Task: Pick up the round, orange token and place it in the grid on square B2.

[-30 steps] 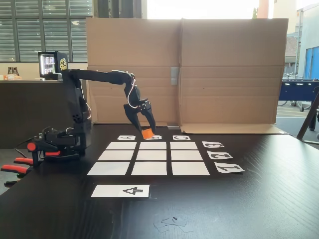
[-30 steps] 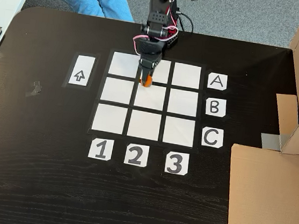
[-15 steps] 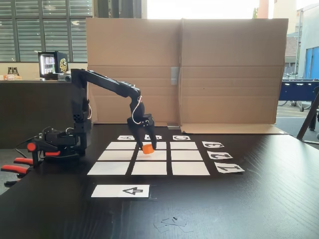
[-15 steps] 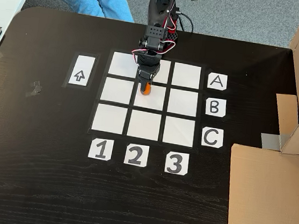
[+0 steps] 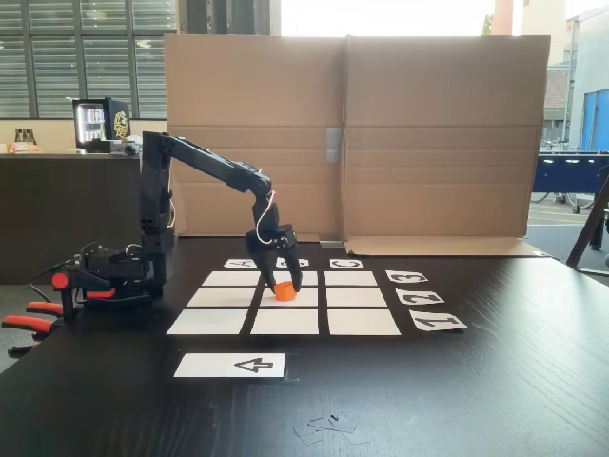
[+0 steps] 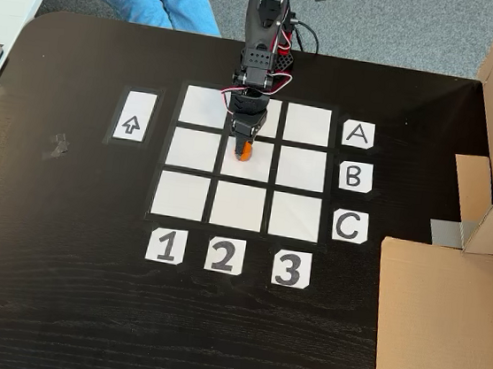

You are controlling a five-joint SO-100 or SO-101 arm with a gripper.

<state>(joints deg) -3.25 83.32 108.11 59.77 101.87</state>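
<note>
One small orange token (image 5: 284,291) (stubby, bright) sits on square B2 (image 6: 250,169), clasped by the gripper (image 5: 283,285).

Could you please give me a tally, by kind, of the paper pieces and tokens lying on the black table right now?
Plain white grid squares: 9
Letter cards: 3
Number cards: 3
Arrow strip: 1
Orange token: 1
Total: 17
</note>
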